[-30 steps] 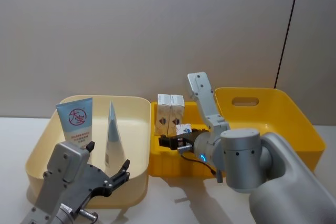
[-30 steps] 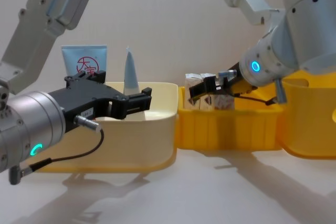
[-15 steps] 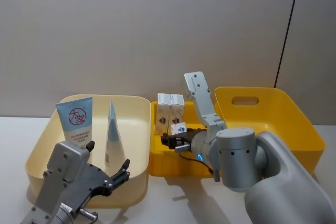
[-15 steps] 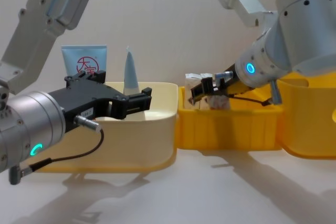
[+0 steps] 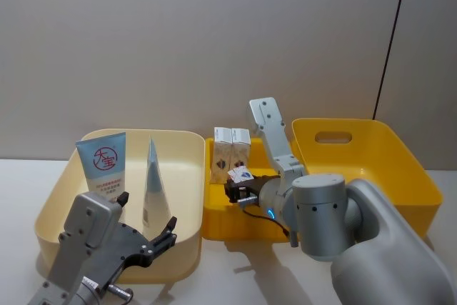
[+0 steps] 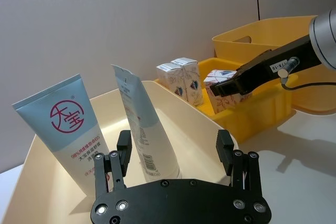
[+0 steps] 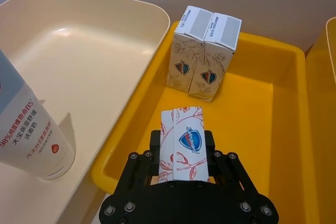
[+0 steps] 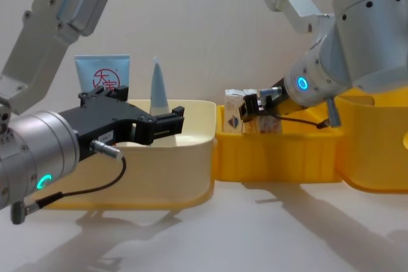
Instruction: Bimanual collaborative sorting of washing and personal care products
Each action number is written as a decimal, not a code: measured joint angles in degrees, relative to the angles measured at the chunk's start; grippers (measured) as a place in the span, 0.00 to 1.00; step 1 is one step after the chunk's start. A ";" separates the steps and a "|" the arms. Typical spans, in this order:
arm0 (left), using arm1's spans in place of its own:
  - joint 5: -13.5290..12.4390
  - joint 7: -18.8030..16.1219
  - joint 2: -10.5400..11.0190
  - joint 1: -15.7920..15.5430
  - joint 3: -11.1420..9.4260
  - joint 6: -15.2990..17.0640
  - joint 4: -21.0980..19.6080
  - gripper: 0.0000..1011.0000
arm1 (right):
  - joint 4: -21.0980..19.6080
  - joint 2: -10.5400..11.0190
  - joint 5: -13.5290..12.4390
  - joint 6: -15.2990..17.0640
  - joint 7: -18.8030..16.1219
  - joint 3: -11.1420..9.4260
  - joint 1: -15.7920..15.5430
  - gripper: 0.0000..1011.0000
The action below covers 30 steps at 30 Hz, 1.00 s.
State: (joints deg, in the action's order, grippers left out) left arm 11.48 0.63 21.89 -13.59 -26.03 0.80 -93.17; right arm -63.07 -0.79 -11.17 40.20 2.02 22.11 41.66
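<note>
Two pale-blue-and-white tubes stand in the cream bin (image 5: 47, 211): one (image 5: 103, 166) shows its red logo, the other (image 5: 152, 182) is edge-on. Two white cartons (image 5: 232, 151) stand side by side at the back of the small yellow bin (image 5: 213, 221). My right gripper (image 5: 237, 188) hovers over that bin, shut on a third carton (image 7: 184, 141) with a blue emblem, just in front of the standing pair (image 7: 203, 53). My left gripper (image 5: 146, 217) is open near the cream bin's front wall, with the tubes (image 6: 140, 121) beyond its fingers and nothing between them.
A large yellow bin (image 5: 407, 176) with a handle slot sits to the right, touching the small one. The three bins stand in a row on a pale table (image 8: 255, 234) before a grey wall.
My right gripper has carried its carton a little to the left, towards the two standing cartons, and tilted it a little. The left arm has not moved.
</note>
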 joint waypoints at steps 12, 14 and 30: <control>0.00 0.00 0.00 0.00 0.00 0.00 0.00 0.99 | -2.94 0.73 0.32 -1.17 -0.03 -0.49 -1.04 0.43; 0.00 0.00 0.00 0.00 0.00 0.00 0.00 0.99 | -4.23 1.06 0.45 -1.69 -0.04 -0.67 -1.45 0.43; 0.00 0.00 0.00 0.00 0.00 0.00 0.00 0.99 | -14.32 3.88 1.01 -6.39 -0.60 -3.22 -3.71 0.43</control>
State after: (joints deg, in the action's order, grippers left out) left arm 11.48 0.63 21.89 -13.59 -26.03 0.79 -93.18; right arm -77.39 3.10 -10.17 33.81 1.42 18.89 37.96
